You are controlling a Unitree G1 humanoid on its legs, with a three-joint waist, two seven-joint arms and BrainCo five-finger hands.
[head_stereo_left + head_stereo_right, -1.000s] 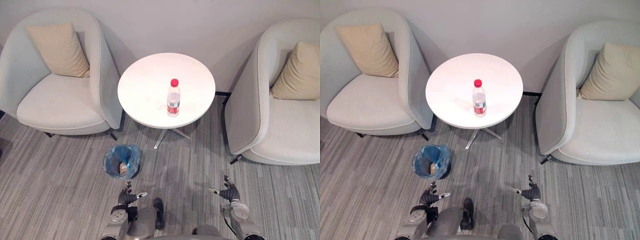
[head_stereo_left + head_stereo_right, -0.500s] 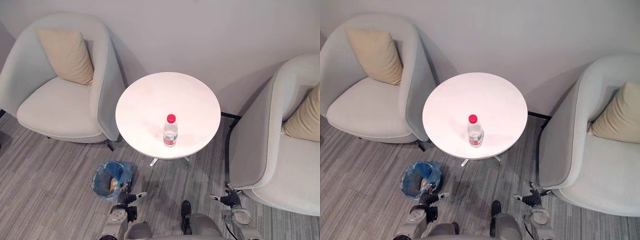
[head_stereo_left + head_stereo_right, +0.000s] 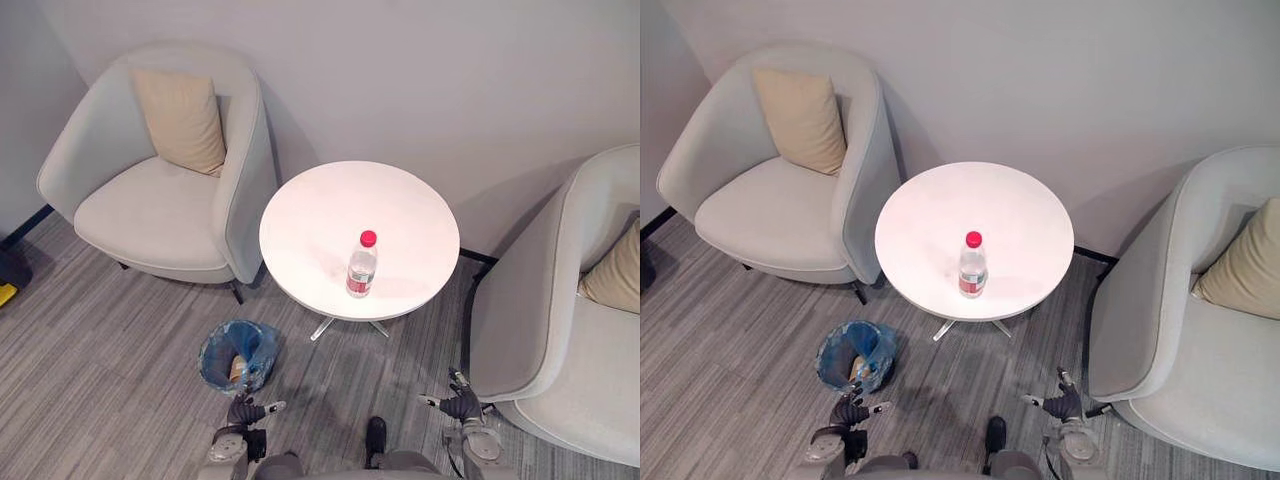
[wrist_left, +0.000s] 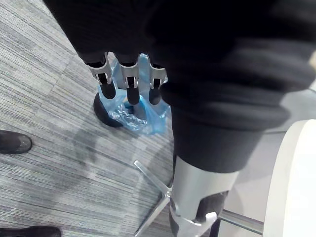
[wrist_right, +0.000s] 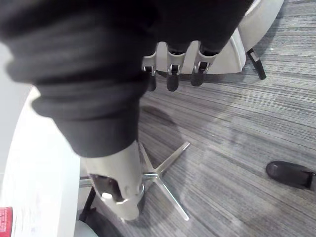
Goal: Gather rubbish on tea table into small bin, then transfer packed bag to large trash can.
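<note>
A clear plastic bottle (image 3: 361, 268) with a red cap and red label stands upright on the round white tea table (image 3: 320, 230). On the carpet left of the table's foot sits a small bin lined with a blue bag (image 3: 240, 350), with some rubbish inside; the same blue-bagged bin (image 4: 131, 106) lies past my left fingers. My left hand (image 3: 245, 412) hangs low in front of the bin, fingers relaxed and holding nothing. My right hand (image 3: 460, 405) hangs low near the right armchair, also relaxed and empty.
A pale armchair with a tan cushion (image 3: 165, 190) stands left of the table, and another pale armchair (image 3: 560, 330) to the right. The table's metal star foot (image 5: 158, 177) spreads on the grey striped carpet. A grey wall runs behind.
The camera has shifted left and slightly forward, so the whole scene slid right and the left chair shows more. Both hands stay low and relaxed.
</note>
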